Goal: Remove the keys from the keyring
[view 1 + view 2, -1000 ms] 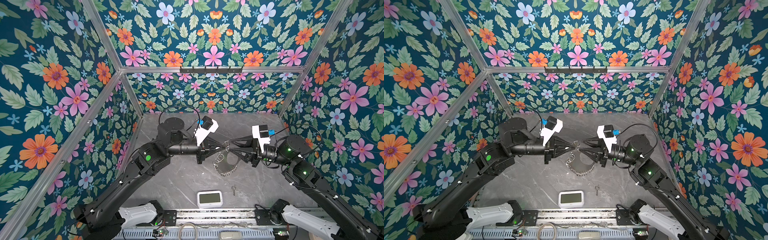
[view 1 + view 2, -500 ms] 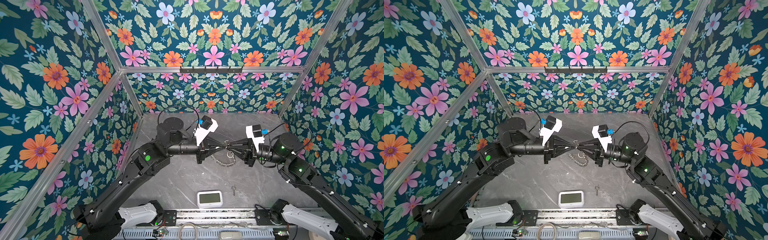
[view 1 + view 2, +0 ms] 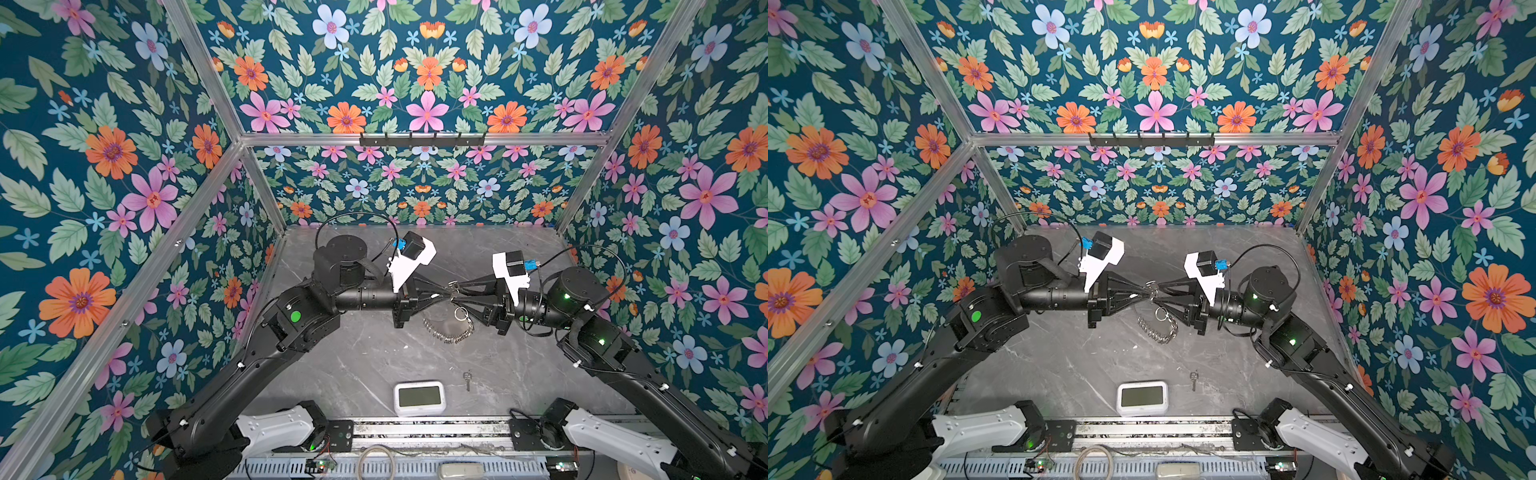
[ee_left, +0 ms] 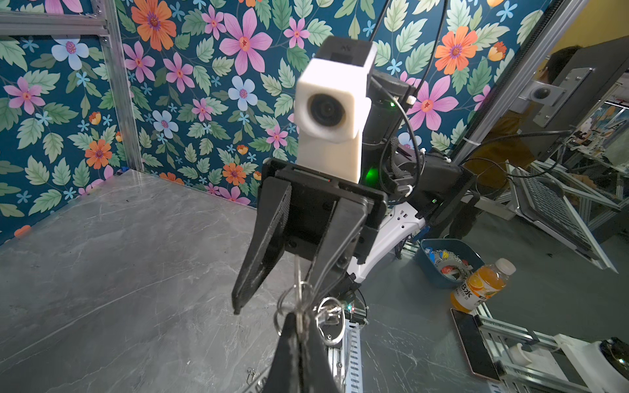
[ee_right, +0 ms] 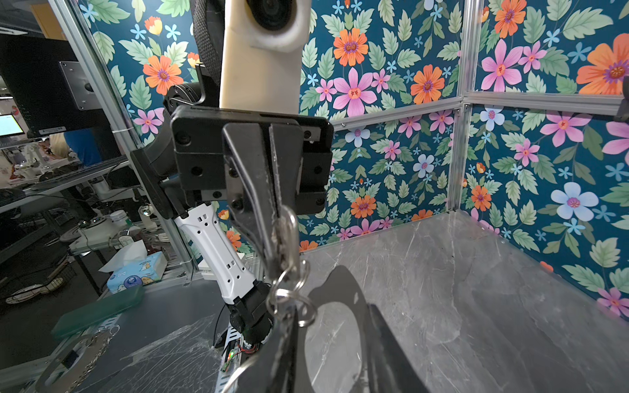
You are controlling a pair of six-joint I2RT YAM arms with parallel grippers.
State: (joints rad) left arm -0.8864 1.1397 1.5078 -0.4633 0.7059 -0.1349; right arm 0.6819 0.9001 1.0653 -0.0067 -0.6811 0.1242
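Near edge of counter (image 3: 353, 365): white clock (image 3: 419, 398), display unreadable. One key (image 3: 468, 379) lies loose just right of it. Orange drink bottle (image 4: 481, 284) off counter, label illegible. Mid-counter, raised: left tool (image 3: 448, 296) clamped on keyring (image 3: 449, 337), which hangs below. Right tool (image 3: 455, 293) tip-to-tip with it, fingers apart.

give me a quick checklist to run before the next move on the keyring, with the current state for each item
1. left gripper shut on the keyring rings: ok.
2. Keyring hanging from that grip, between the two arms: ok.
3. right gripper clamped on something to pull: not ok, its jaws stand apart at the ring cluster.
4. One key off the ring, lying on the table beside the clock: ok.
5. Second key's place in the cluster: cannot tell.
6. Keyring's lower edge clear of the table: cannot tell.
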